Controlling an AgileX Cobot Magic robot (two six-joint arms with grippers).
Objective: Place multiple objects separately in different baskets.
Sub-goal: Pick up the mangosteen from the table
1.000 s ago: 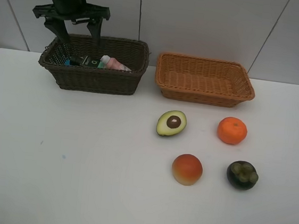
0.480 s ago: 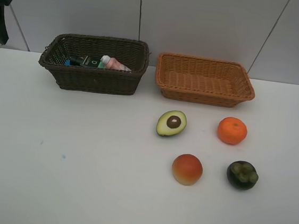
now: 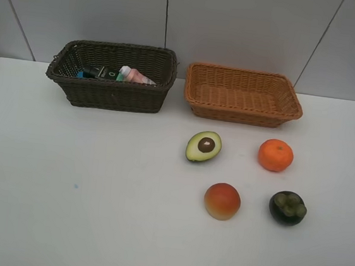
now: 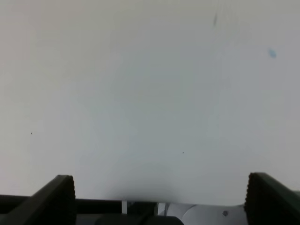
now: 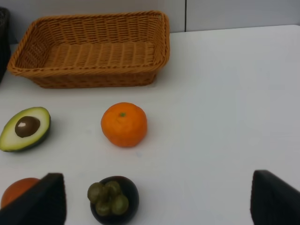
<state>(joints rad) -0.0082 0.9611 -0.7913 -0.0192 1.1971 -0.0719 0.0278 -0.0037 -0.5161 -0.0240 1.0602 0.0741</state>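
We see a white table (image 3: 95, 194). The dark brown basket (image 3: 108, 93) and the orange-tan basket (image 3: 243, 97) share a ribbed wicker weave. Inside the brown one show a pink bottle (image 3: 137, 76) and a dark green bottle (image 3: 100, 72). The avocado half (image 3: 203, 146) is pale yellow-green with a brown stone. The orange (image 3: 275, 155) is bright orange, the peach (image 3: 222, 200) blends red into yellow, and the mangosteen (image 3: 287, 207) is near-black, capped green.

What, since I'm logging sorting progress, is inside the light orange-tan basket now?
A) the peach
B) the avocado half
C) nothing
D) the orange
C: the orange-tan basket shows only bare weave, while the avocado half, orange, peach and mangosteen all sit on the white table in front of it.
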